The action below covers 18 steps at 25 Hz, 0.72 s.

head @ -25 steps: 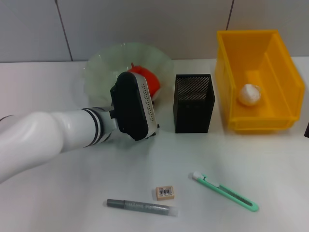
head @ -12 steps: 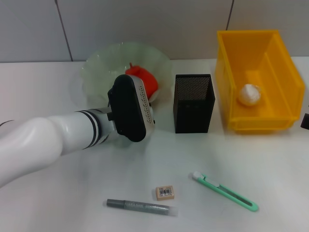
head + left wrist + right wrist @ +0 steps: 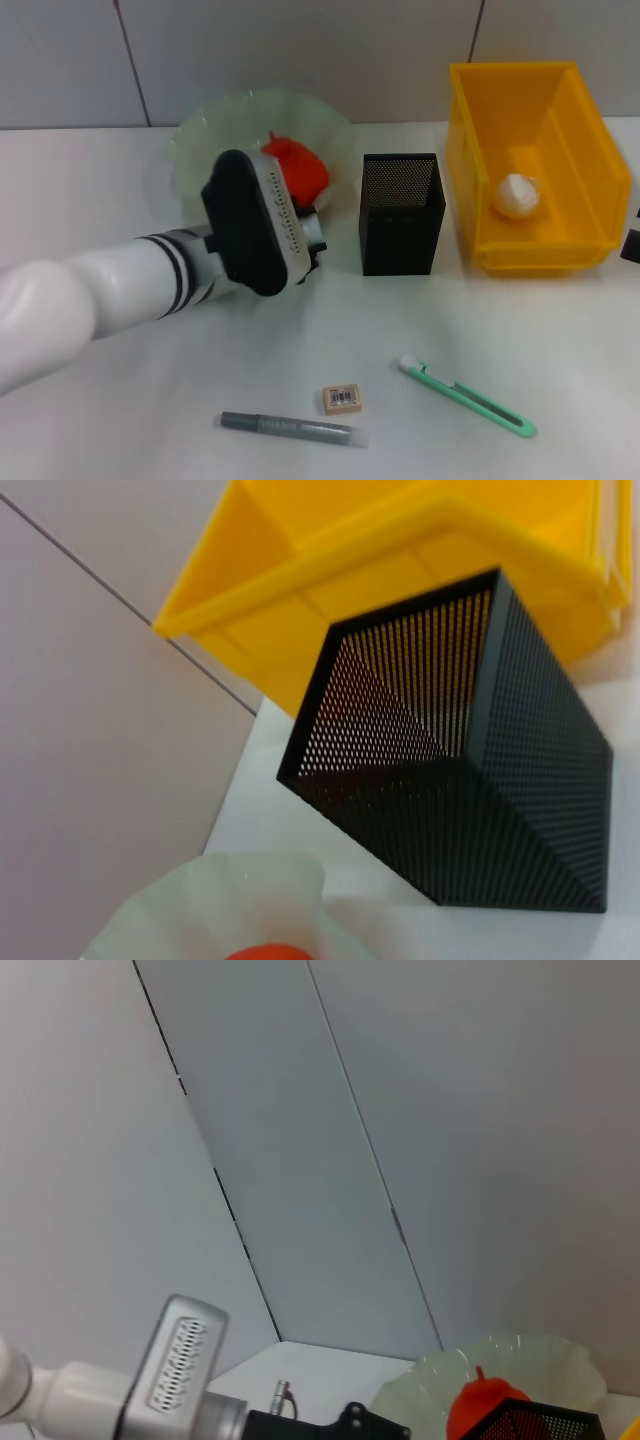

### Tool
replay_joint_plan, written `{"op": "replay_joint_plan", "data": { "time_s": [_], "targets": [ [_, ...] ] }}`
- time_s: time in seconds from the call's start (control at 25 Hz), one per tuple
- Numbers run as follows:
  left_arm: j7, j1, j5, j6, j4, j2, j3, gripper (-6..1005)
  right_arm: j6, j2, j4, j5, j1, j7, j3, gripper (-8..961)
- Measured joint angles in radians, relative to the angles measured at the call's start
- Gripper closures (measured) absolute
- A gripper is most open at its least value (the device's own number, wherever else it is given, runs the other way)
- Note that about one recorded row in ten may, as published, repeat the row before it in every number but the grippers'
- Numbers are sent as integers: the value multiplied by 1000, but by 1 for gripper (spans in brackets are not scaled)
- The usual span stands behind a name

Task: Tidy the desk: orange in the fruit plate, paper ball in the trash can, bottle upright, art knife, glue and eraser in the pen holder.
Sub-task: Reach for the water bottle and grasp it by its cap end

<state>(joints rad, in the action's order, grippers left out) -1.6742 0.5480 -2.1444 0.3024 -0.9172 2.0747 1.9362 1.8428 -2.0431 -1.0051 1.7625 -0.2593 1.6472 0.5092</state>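
Note:
The orange (image 3: 297, 165) lies in the pale green fruit plate (image 3: 215, 130). My left arm's wrist (image 3: 255, 225) hangs over the plate's front rim and hides most of its gripper in the head view. The right wrist view shows the left gripper (image 3: 355, 1425) as a black part near the orange (image 3: 485, 1405). The paper ball (image 3: 518, 195) lies in the yellow trash can (image 3: 590, 150). The black mesh pen holder (image 3: 402, 213) stands between plate and can. The eraser (image 3: 342, 398), grey glue stick (image 3: 293, 429) and green art knife (image 3: 467, 395) lie on the near table. The bottle's end shows between my left gripper's fingers.
My right gripper (image 3: 632, 245) shows only as a dark bit at the right edge, beside the trash can. A tiled wall runs behind the white table. The left wrist view looks at the pen holder (image 3: 470, 780) and the trash can (image 3: 330, 570) from close by.
My left gripper has hardly moved from the plate's front rim. A dark bit of the right gripper has risen slightly at the right edge.

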Motion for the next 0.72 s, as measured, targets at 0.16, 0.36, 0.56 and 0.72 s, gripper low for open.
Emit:
{"op": "replay_joint_plan", "data": {
  "time_s": [0.16, 0.36, 0.56, 0.72],
  "targets": [
    [9, -153, -7, 100, -199, -5, -60, 577, -10, 1, 8, 0, -4, -6, 0, 116],
    [7, -268, -8, 209, -358, -5, -156, 593, -12, 1, 12, 0, -10, -7, 1, 116],
    [-10, -337, 33, 302, -468, -5, -258, 627, -12, 1, 15, 0, -15, -8, 4, 115],
    [-12, -359, 97, 367, -500, -6, -328, 653, -12, 1, 19, 0, -18, -9, 2, 115]
  ]
}}
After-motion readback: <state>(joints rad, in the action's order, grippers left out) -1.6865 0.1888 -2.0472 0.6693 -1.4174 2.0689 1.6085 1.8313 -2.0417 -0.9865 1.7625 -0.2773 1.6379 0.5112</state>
